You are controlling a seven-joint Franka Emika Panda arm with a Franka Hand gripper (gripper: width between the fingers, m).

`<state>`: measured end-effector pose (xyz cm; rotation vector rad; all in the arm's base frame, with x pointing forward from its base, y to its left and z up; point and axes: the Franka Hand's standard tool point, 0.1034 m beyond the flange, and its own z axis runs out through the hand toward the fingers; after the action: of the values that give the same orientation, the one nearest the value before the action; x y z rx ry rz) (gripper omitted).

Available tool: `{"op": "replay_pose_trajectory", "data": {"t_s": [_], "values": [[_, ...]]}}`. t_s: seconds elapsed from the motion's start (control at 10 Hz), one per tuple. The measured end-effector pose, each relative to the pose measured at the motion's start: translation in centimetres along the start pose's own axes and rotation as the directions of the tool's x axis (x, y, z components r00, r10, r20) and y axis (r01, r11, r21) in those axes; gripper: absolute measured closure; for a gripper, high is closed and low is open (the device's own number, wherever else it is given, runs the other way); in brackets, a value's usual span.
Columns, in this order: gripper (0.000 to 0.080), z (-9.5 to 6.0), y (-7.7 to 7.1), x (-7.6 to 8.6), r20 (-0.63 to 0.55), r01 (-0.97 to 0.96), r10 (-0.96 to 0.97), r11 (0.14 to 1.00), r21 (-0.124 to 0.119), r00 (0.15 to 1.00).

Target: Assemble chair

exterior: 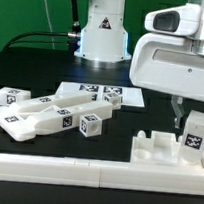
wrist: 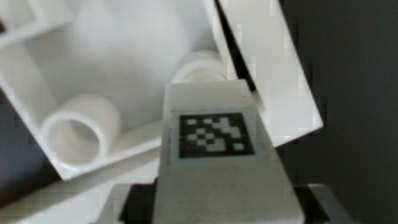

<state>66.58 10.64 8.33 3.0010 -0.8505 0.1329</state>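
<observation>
White plastic throughout.

**Exterior view:** you see the gripper [exterior: 186, 119] lowered at the exterior view's right. Its fingers straddle an upright tagged piece [exterior: 195, 134], which stands in a corner socket of the slotted seat block [exterior: 154, 148]. The other chair parts [exterior: 43, 117] lie in a loose heap on the black table [exterior: 22, 78] at the exterior view's left, near the marker board [exterior: 91, 92]. The border rail [exterior: 74, 169] runs along the front.

**Wrist view:** the tagged piece [wrist: 217, 130] fills the gap between the two fingers [wrist: 135, 204], and the seat block [wrist: 80, 120] with its round sockets lies behind it. You cannot tell whether the pads already press on the piece; at most a sliver separates them.

**Risks, as a judgement:**
- An off-centre squeeze could tip or twist the upright piece against the seat block.
- A shallow hold could let the piece slip when you lift.
- Any nudge to the seat block would throw its sockets out of line for later insertions.
</observation>
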Motion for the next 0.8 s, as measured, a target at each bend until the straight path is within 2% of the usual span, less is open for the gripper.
{"op": "replay_pose_trajectory", "data": {"t_s": [0.1,0.3,0.5,0.6,0.7,0.8], "values": [[0.0517,0.0,-0.1,0.0,0.000,-0.059,0.059,0.998,0.001,0.998],[0.0517,0.0,0.2,-0.2,-0.003,-0.378,0.378,0.926,0.013,0.926],[0.0515,0.1,0.7,-0.3,0.036,-0.635,0.634,0.772,0.032,0.772],[0.0515,0.1,0.9,-0.6,0.065,-0.731,0.728,0.680,0.055,0.683],[0.0515,0.1,1.0,-1.0,0.094,-0.828,0.822,0.557,0.066,0.561],[0.0515,0.0,1.0,-1.1,0.094,-0.822,0.817,0.565,0.067,0.569]]}}
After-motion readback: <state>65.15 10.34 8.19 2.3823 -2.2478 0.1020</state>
